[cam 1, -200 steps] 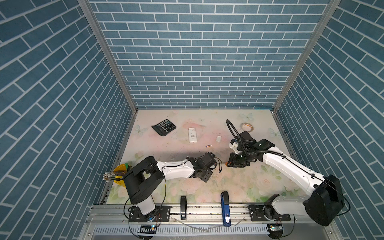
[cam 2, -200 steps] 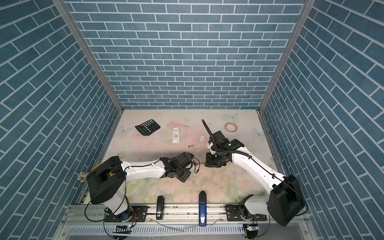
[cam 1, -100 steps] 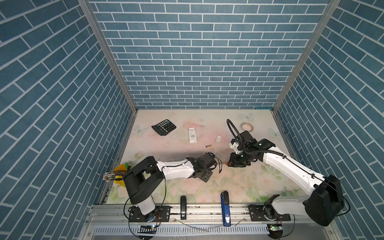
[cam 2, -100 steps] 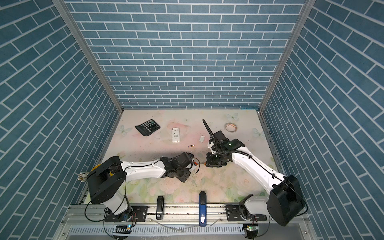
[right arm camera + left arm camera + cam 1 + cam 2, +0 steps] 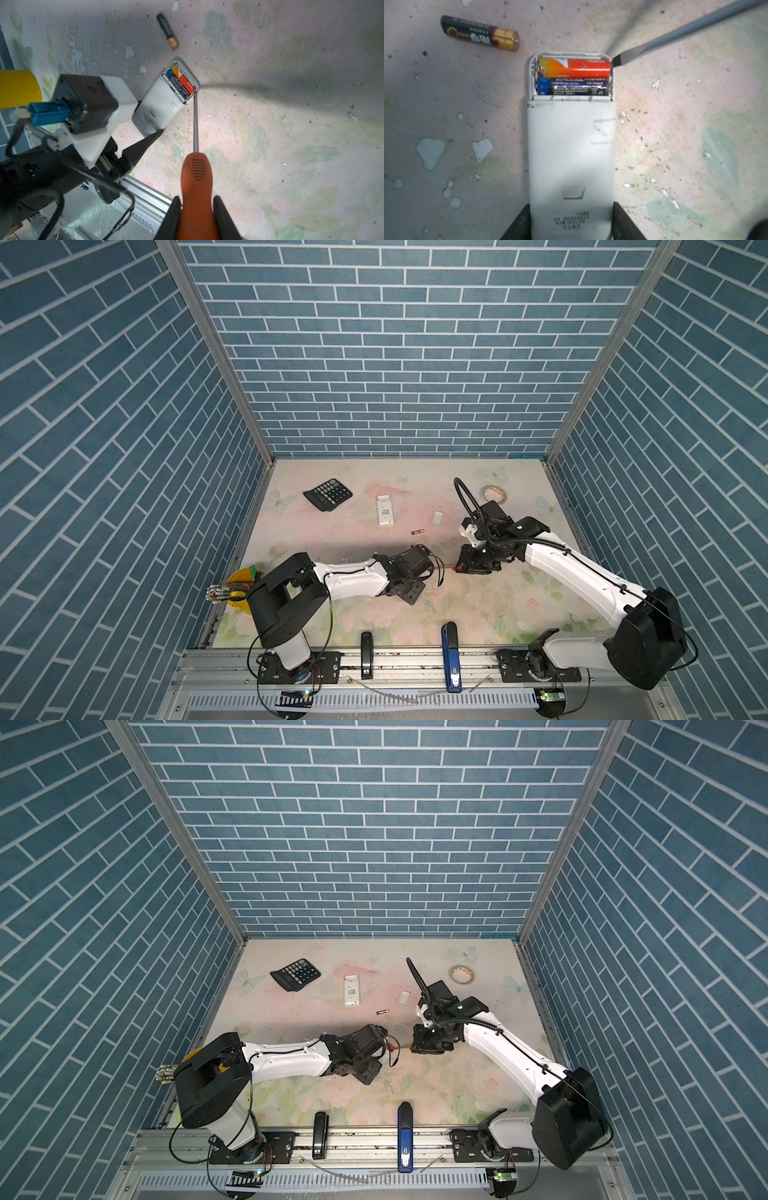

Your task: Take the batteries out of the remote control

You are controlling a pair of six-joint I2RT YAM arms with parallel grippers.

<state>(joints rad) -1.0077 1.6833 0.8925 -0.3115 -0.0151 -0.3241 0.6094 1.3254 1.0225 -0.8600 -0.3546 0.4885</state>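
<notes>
Orange-handled screwdriver (image 5: pixel 196 176), pinched in right jaws, noses the remote (image 5: pixel 571 149) that left jaws clamp; loose battery (image 5: pixel 479 33) beside.

No change discernible between frames: the right gripper (image 5: pixel 196 199), the screwdriver (image 5: pixel 196 166), the left gripper (image 5: pixel 571 218) and the remote control (image 5: pixel 571 145) show no shift at the resolution of both top views.

Robot lab test cell, not a home or shop. I'm boxed in on three sides by blue brick-print wall panels (image 5: pixel 395 344) hung on bare aluminium corner posts (image 5: pixel 215 344). Both my arms sit on black mount plates (image 5: pixel 328 668) bolted to a slotted aluminium rail (image 5: pixel 407 664). The worn floral-print tabletop (image 5: pixel 478 605) is chipped all over.
</notes>
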